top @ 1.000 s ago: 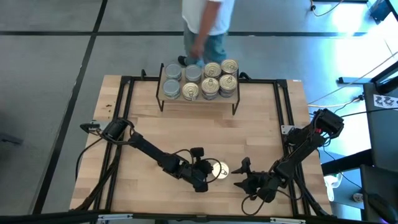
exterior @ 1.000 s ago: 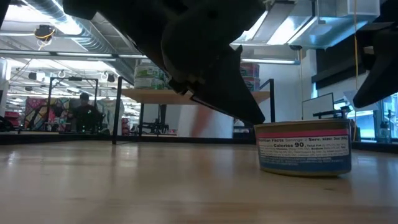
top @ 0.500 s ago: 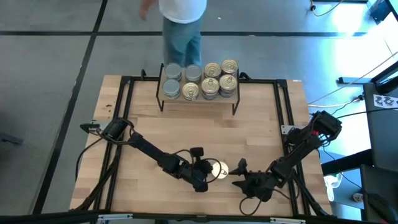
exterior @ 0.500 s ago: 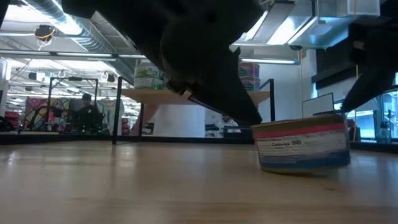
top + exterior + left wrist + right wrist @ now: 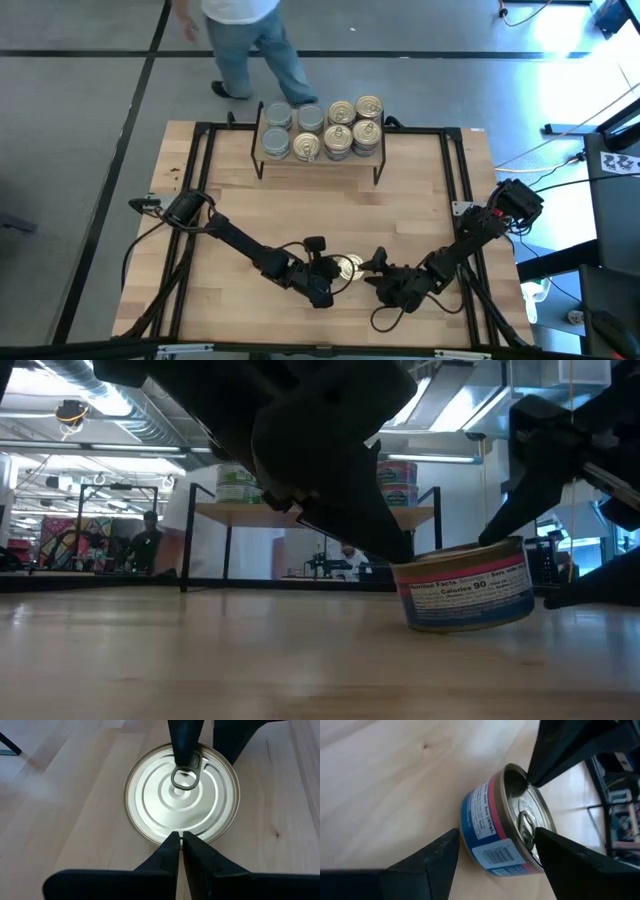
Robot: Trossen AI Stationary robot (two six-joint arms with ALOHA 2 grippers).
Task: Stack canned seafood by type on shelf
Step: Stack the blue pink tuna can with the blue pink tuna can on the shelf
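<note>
A tin of canned seafood [image 5: 348,267] with a gold pull-ring lid and a pink-and-blue label sits near the table's front edge. It is tilted [image 5: 465,585], resting on its bottom edge [image 5: 418,624] on my left gripper's side. My left gripper [image 5: 334,275] is shut at the tin's rim. My right gripper [image 5: 375,268] is open. It straddles the tin's raised side [image 5: 505,830], with one finger over the lid and one outside the wall. At the far edge, the shelf [image 5: 320,162] carries several more tins [image 5: 322,130]. My left gripper presses its shut fingertips [image 5: 180,842] down on the lid's rim [image 5: 176,834] at the side nearest it, slanting down from the table's left. The tin's opposite side is tipped up off the table. My right gripper has one finger [image 5: 185,750] over the pull ring; I cannot tell whether it touches.
A black metal frame [image 5: 205,180] runs along the table's sides. A person [image 5: 245,45] walks on the floor beyond the far edge. Bare wood [image 5: 320,215] lies between the shelf and the grippers.
My right gripper has moved toward the table's left, up to the tin, and has rolled about its own axis. Its fingers now stand on either side of the tin's rim. The tin has tipped, its right-gripper side lifting. The person has walked left.
</note>
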